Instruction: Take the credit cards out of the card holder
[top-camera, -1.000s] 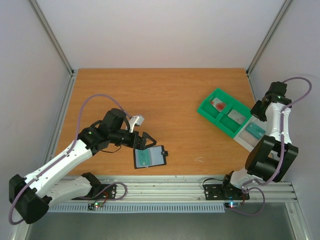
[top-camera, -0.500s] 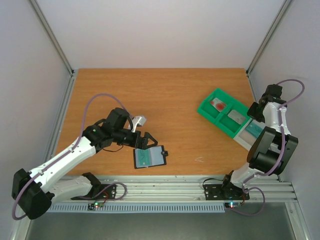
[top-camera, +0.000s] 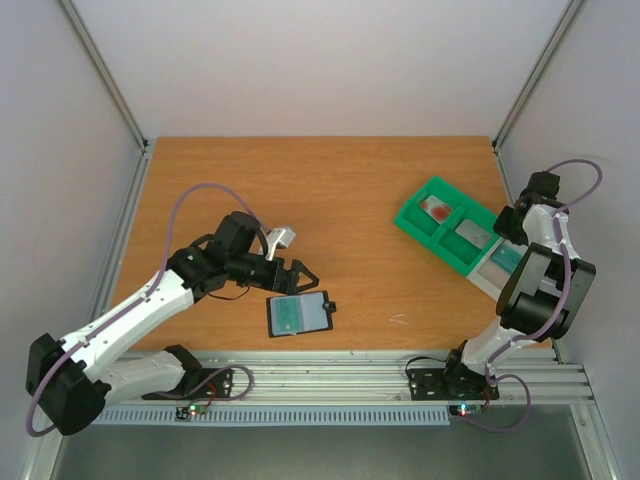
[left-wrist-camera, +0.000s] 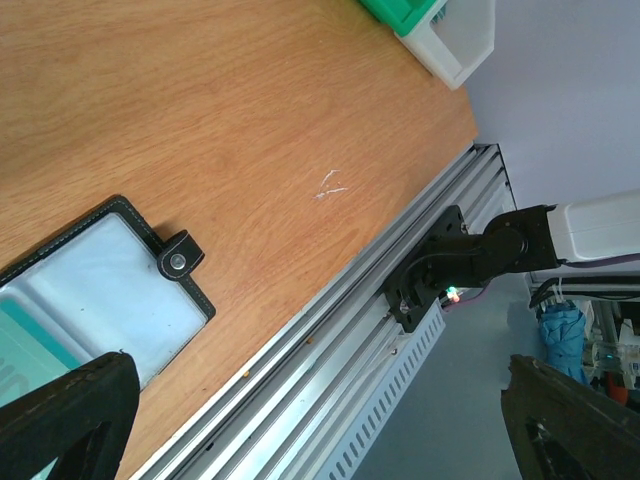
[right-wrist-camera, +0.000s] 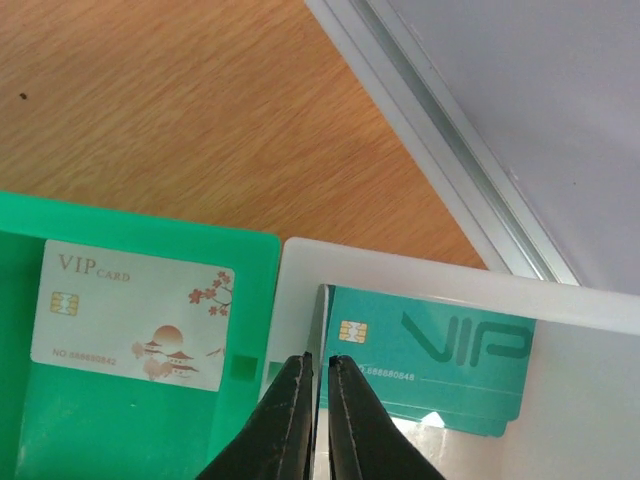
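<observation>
The card holder (top-camera: 298, 314) lies open on the table near the front edge, grey-blue inside up, snap tab to the right. It also shows in the left wrist view (left-wrist-camera: 110, 290), with a teal card (left-wrist-camera: 20, 340) in its left pocket. My left gripper (top-camera: 290, 275) is open and empty just behind and above it, jaws wide apart (left-wrist-camera: 320, 430). My right gripper (right-wrist-camera: 320, 385) is over the white tray (right-wrist-camera: 300, 270), jaws almost together on a thin pale grey card (right-wrist-camera: 321, 320) seen edge-on. A teal VIP card (right-wrist-camera: 440, 350) lies in that tray.
A green compartment tray (top-camera: 445, 225) at the right holds a pale VIP card (right-wrist-camera: 130, 315) and a red item (top-camera: 435, 208). The white tray (top-camera: 495, 272) adjoins it by the right wall. The table's metal front rail (left-wrist-camera: 330, 330) runs close to the card holder.
My left gripper still hovers above the card holder's top edge. My right wrist has moved lower over the white tray.
</observation>
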